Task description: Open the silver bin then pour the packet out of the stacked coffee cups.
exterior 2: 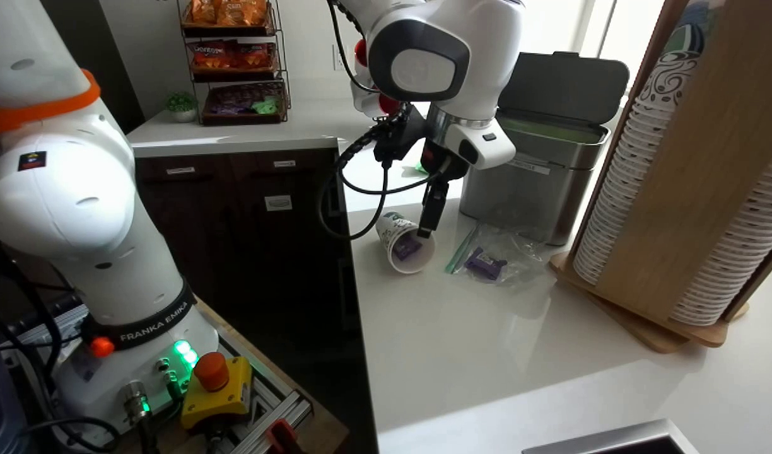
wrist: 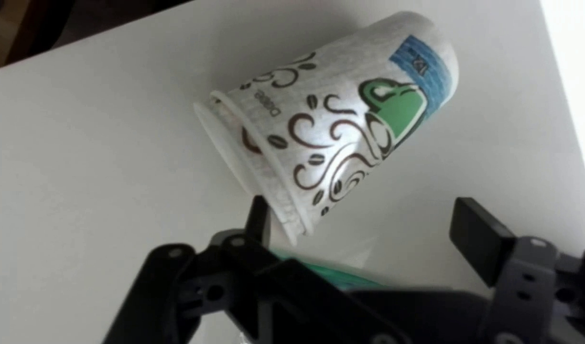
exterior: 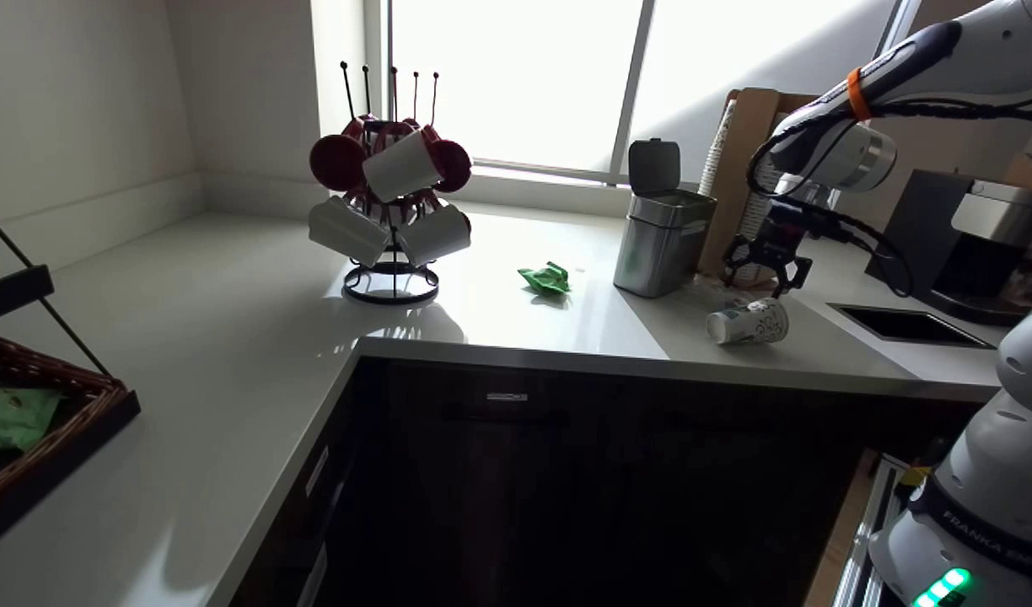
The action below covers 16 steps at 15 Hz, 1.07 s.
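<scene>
The stacked paper coffee cups (exterior: 749, 324) lie on their side on the counter, one nested in another; they also show in an exterior view (exterior 2: 391, 228) and the wrist view (wrist: 340, 114). A purple packet (exterior 2: 406, 246) lies inside the cups' open mouth. The silver bin (exterior: 658, 249) stands behind, with its dark lid (exterior: 654, 166) raised upright; the bin also shows in an exterior view (exterior 2: 515, 189). My gripper (exterior: 754, 287) is open and empty just above and beside the cups. In the wrist view (wrist: 369, 229) one finger overlaps the rim; I cannot tell whether it touches.
A clear bag with another purple packet (exterior 2: 485, 263) lies beside the cups. A wooden cup rack (exterior 2: 695, 189) stands near the bin. A mug tree (exterior: 391, 278), a green packet (exterior: 548, 277), a coffee machine (exterior: 954, 244) and a dark counter opening (exterior: 908, 324) are around.
</scene>
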Available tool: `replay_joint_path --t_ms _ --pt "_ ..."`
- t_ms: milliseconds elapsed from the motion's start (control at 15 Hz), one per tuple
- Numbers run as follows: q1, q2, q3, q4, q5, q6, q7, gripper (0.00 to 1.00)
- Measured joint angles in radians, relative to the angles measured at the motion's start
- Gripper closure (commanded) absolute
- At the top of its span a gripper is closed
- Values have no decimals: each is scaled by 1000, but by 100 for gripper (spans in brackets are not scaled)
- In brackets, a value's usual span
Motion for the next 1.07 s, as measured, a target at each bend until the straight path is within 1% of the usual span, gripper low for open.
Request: replay_joint_path --t_ms 267,333,600,733,933,1000,1067 --pt "3 1 -1 -6 161 31 -4 0" --pt "3 1 -1 -8 198 49 -5 17" --pt "12 9 0 -13 288 94 -16 51" --pt "19 12 1 -14 326 96 -35 65" --pt "25 12 1 -17 390 91 -94 89" --pt "25 12 0 -17 414 80 -121 96" --pt "25 12 -1 -17 437 63 -150 99"
